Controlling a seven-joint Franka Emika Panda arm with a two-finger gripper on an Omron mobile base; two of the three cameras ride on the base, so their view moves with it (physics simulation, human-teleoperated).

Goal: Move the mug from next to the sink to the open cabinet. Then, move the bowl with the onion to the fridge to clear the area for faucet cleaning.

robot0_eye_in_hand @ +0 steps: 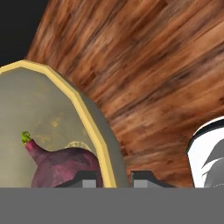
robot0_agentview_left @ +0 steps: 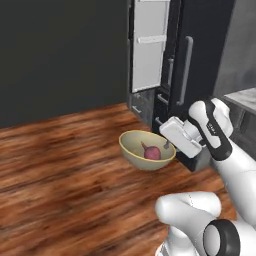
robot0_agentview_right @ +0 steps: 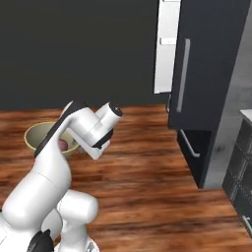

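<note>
Gripper [robot0_agentview_left: 168,146] clamped on bowl [robot0_agentview_left: 135,150] rim, above wooden floor [robot0_agentview_left: 60,165].
Onion [robot0_agentview_left: 151,152] inside; open fridge [robot0_agentview_left: 200,65] just beyond.

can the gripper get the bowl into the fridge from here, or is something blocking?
Probably yes. The gripper is shut on the rim of the bowl, onion inside, held above the wood floor. The fridge door stands open just beyond, and nothing lies between them.

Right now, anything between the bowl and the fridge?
Nothing on the floor: in the left base view, bare wood floor separates the bowl from the fridge, crossed only by the gripper on its rim.
</note>
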